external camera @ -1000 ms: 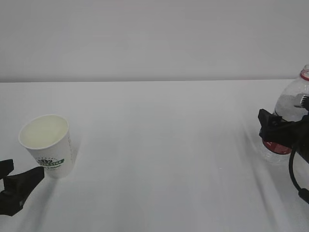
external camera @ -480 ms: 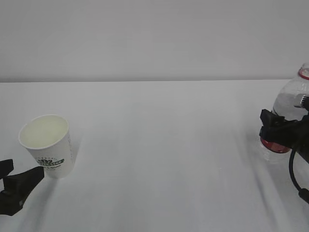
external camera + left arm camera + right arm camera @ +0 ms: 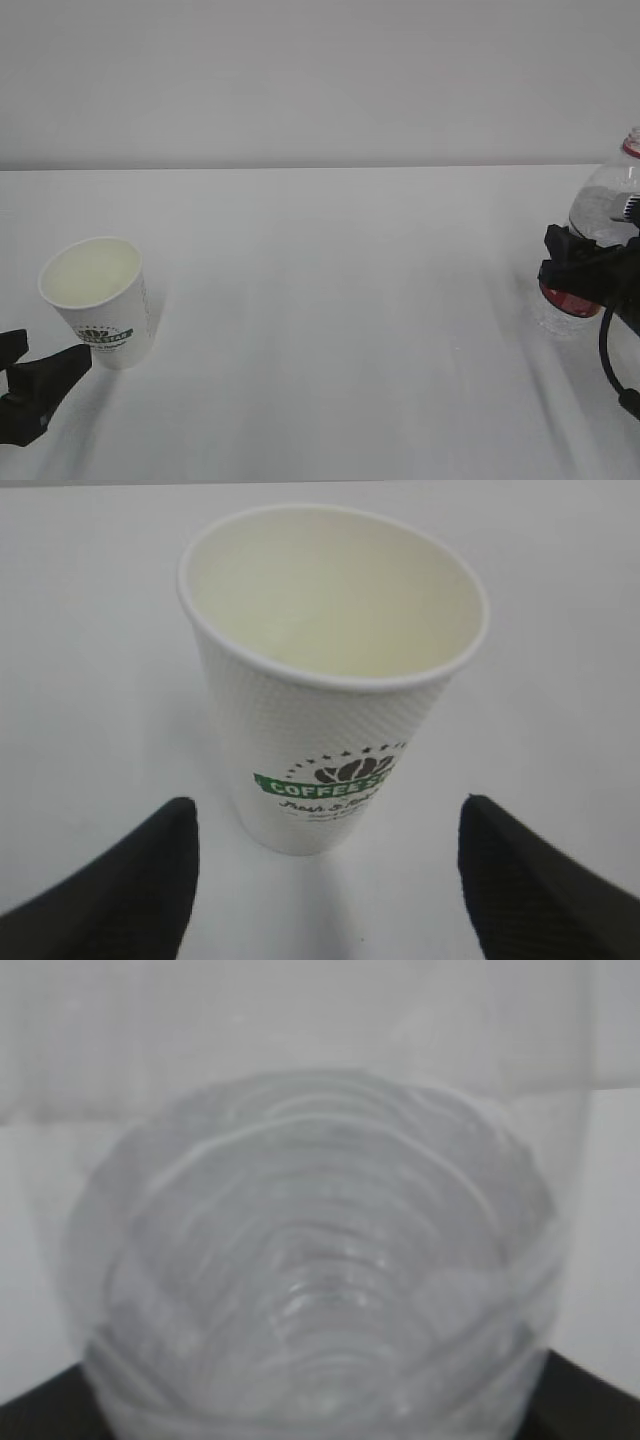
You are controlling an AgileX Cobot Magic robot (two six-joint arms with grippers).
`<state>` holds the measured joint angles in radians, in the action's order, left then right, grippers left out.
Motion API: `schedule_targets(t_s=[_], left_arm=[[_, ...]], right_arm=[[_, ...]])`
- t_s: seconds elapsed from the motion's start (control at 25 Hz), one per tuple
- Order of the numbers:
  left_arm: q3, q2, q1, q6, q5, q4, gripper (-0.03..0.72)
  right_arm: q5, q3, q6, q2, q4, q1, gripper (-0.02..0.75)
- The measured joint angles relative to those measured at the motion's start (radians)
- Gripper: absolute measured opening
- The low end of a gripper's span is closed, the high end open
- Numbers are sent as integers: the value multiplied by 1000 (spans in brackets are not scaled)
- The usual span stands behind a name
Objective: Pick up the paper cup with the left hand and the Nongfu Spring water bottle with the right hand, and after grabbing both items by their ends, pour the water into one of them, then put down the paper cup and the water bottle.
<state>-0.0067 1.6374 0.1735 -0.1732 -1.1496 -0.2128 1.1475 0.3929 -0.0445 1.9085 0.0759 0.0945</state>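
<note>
Left gripper [image 3: 325, 880], fingers spread, is just short of the upright cup [image 3: 330, 670]; right gripper [image 3: 592, 272] surrounds the bottle [image 3: 600, 215], grip state indeterminate.

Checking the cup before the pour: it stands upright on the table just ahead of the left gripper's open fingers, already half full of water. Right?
Not quite. The left wrist view shows the paper cup is empty, its cream inside dry. The rest holds: it stands upright on the table, just ahead of the open fingers of the left gripper, untouched.
</note>
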Motion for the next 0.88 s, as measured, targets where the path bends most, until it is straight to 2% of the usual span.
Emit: schedule_targets(t_s=[0.36, 0.68, 0.88], left_arm=[[0, 0, 0, 0, 0, 0, 580], [0, 0, 0, 0, 0, 0, 515], [0, 0, 0, 0, 0, -7, 501]], right_arm=[[2, 0, 0, 0, 0, 0, 462], [2, 0, 0, 0, 0, 0, 461], [-6, 0, 20, -7, -4, 0, 461]])
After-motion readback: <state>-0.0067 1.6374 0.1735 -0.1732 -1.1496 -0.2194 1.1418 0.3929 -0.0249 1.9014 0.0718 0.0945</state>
